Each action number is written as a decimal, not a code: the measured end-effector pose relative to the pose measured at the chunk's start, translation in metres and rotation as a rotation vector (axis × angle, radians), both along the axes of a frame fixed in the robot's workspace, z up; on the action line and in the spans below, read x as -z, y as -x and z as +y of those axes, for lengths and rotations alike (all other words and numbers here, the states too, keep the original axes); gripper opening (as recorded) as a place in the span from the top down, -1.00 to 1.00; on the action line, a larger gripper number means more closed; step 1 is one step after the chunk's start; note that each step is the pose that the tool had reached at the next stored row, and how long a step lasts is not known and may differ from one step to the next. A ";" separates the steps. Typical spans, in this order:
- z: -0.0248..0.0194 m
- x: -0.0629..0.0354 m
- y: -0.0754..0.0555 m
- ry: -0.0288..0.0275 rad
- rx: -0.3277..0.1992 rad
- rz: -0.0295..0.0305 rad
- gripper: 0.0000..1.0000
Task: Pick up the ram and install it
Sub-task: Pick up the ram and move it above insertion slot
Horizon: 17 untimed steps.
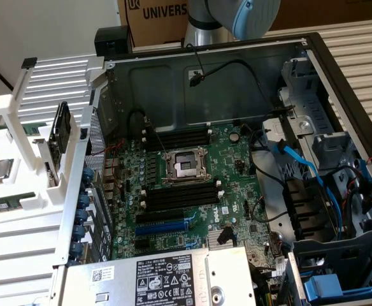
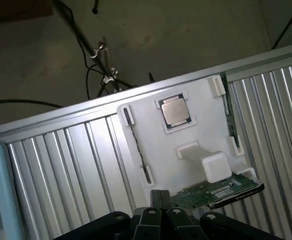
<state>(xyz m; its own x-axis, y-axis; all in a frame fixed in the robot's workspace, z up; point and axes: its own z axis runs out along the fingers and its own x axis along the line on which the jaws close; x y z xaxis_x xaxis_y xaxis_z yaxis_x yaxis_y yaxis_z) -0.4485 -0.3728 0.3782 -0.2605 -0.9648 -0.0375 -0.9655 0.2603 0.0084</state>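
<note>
One ram stick, green with a pale sticker, lies in the white holder at the exterior view's left. In the wrist view, ram sticks stand edge-on in the holder: one a thin green edge, the other a thin dark line. My gripper hangs well above the holder, its dark fingers pressed together with nothing between them. On the motherboard, long black memory slots lie on either side of the processor socket.
A square silver processor chip sits in the holder, and a drive with a green board rests near its end. The open case has metal walls, black and blue cables and a power supply. Ribbed metal surrounds the holder.
</note>
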 end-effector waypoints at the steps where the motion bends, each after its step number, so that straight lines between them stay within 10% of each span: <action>1: 0.0000 0.0001 0.000 0.0000 -0.018 0.0000 0.79; 17: 0.0000 0.0013 0.000 0.0001 -0.271 0.0000 0.79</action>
<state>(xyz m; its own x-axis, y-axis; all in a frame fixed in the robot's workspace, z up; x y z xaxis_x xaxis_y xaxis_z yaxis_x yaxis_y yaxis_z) -0.4485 -0.3728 0.3768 0.0076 -0.9993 -0.0375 -0.9999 -0.0079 0.0085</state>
